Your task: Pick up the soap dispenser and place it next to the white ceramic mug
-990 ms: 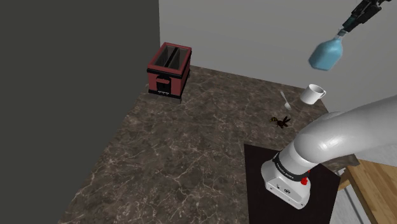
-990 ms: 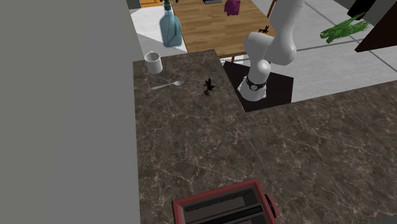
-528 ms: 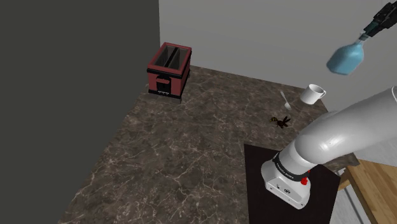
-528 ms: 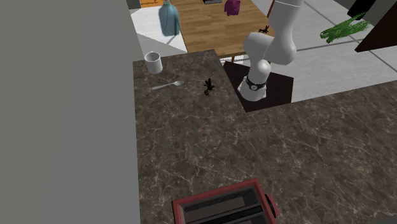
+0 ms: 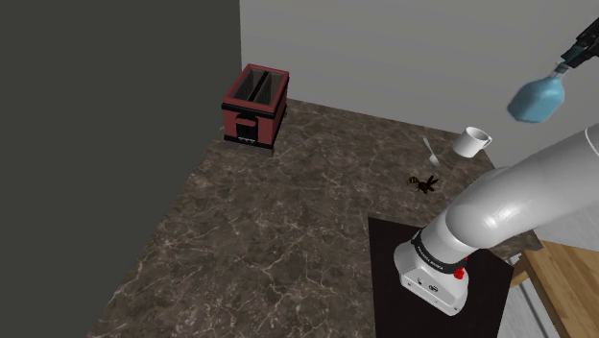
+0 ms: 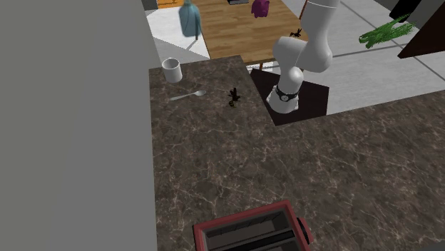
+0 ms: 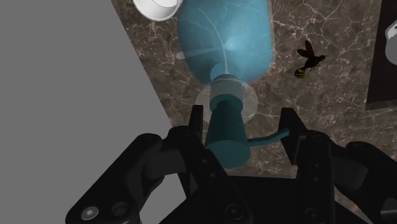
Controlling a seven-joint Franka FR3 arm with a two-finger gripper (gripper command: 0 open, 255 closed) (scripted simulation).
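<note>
The soap dispenser (image 5: 538,98) is a translucent blue bottle with a teal pump, and it hangs tilted in the air. My gripper (image 5: 569,60) is shut on its pump top, at the shoulder view's upper right. The white mug (image 5: 471,142) stands on the dark marble counter (image 5: 288,240), below the bottle and toward the shoulder view's left. In the wrist view the black fingers (image 7: 196,124) clasp the pump head and spout of the dispenser (image 7: 226,38), and the mug (image 7: 159,7) shows beyond the bottle. In the second exterior view the dispenser (image 6: 188,18) hangs above the mug (image 6: 171,69).
A spoon (image 5: 431,149) lies beside the mug, and a small dark insect figure (image 5: 423,182) lies nearer the stand (image 5: 437,278). A red toaster (image 5: 254,106) stands at the counter's far corner by the grey wall. A wooden surface (image 6: 235,28) lies beyond the counter's end.
The gripper has carried the dispenser toward the shoulder view's right and slightly down, from over the mug to past it. Nothing on the counter has moved.
</note>
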